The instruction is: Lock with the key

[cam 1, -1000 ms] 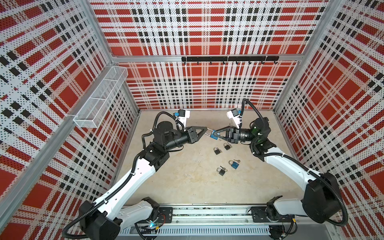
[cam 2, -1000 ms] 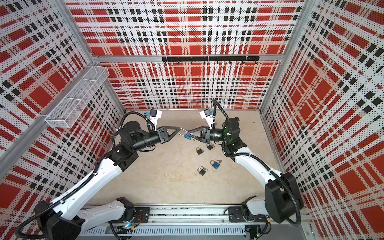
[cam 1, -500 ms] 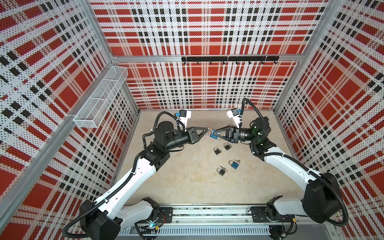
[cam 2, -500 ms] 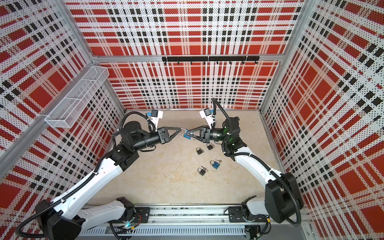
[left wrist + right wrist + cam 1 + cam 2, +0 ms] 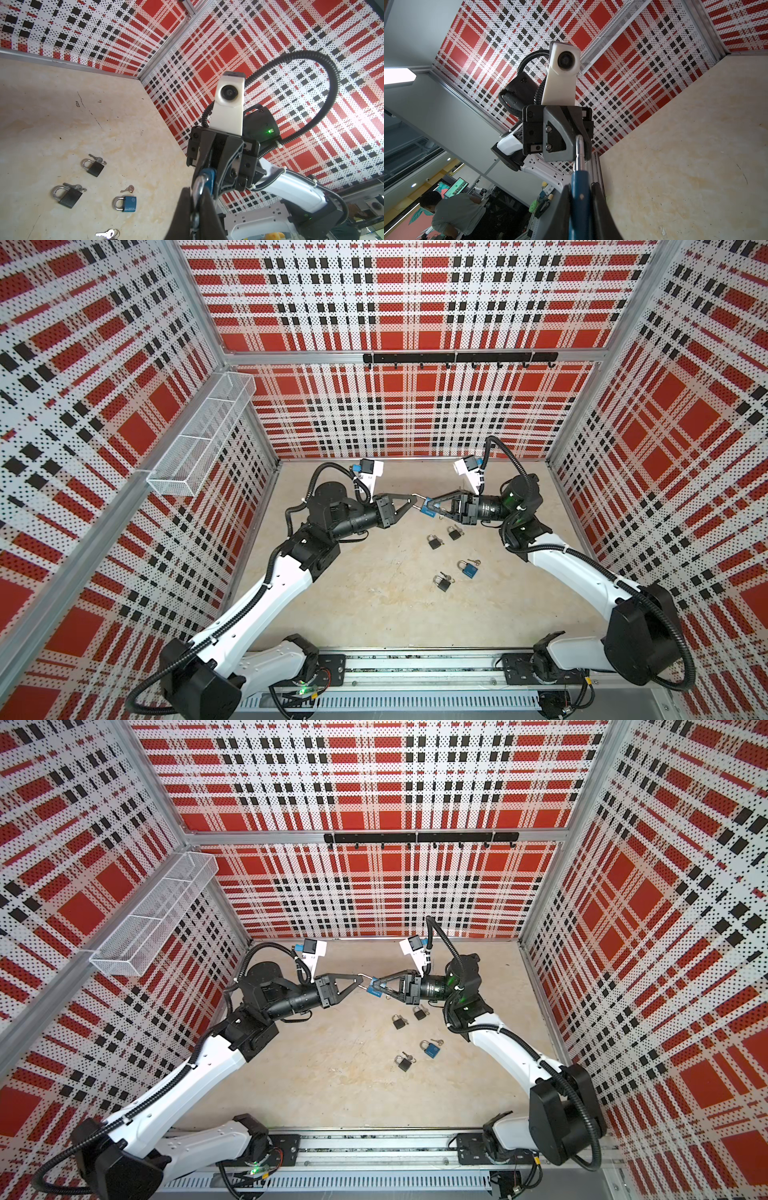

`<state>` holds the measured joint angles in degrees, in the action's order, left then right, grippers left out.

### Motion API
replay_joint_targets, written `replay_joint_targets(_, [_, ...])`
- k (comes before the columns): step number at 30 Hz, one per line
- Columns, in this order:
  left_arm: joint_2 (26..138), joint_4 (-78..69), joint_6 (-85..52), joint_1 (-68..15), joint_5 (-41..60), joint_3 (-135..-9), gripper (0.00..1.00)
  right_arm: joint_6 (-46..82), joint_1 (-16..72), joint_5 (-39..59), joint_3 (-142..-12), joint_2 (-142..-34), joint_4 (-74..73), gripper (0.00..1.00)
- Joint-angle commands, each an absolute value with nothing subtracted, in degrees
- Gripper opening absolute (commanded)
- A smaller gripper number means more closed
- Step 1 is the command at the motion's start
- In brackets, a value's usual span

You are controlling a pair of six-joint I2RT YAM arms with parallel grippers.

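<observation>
**Blue padlock (image 5: 426, 512) in a two-handed hold.** The lock hangs in mid-air above the far half of the table (image 5: 374, 626), bridging the gap between the two arms. Its silver shackle (image 5: 579, 153) points toward the left arm, and its blue body toward the right.

The right tool (image 5: 430, 508) clamps the body edge-on. In the right wrist view its jaws stand only as far apart as the body is thick. The left tool (image 5: 415, 500) is pinched fully together on the bend of the shackle, and in the left wrist view the loop runs straight between its fingers.

Step in hand, as judged: the lock is braced at both ends, body in one tool and shackle in the other, ready to be closed. Whether the shackle's free leg is already seated cannot be told. The keyhole end is buried in the right tool, and a key's head shows there by its fingers.

The next move probably calls for a short, straight push of the tools toward each other along the shackle's line, without twisting. If a key turn is needed, the right tool must first let go.

On the table below lie a second blue padlock (image 5: 125, 203), a loose key (image 5: 128, 188) just beside it, and three black padlocks (image 5: 434, 541) — all well apart from the held lock.
</observation>
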<state>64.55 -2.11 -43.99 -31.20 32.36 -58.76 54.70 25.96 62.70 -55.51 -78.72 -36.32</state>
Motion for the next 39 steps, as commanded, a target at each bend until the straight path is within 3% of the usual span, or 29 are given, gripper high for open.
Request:
replay_joint_targets(1, [65.9,-1.9,-42.3,-31.5,31.9,-58.5,0.0,60.6,26.8,64.6,-57.0,-79.4,-48.4,0.0])
replay_joint_targets(9, [66.1,-1.8,-41.2,-31.4,30.6,-57.2,0.0,73.7,26.8,65.7,-56.5,-83.2,-65.1,0.0])
replay_joint_targets(22, [65.7,-3.4,-43.0,-34.9,29.0,-54.8,0.0,58.9,27.8,63.5,-58.2,-79.8,-46.0,0.0])
replay_joint_targets(39, [66.6,-8.3,-45.7,-40.3,27.1,-49.1,0.0,59.0,28.9,63.3,-60.0,-80.6,-46.4,0.0])
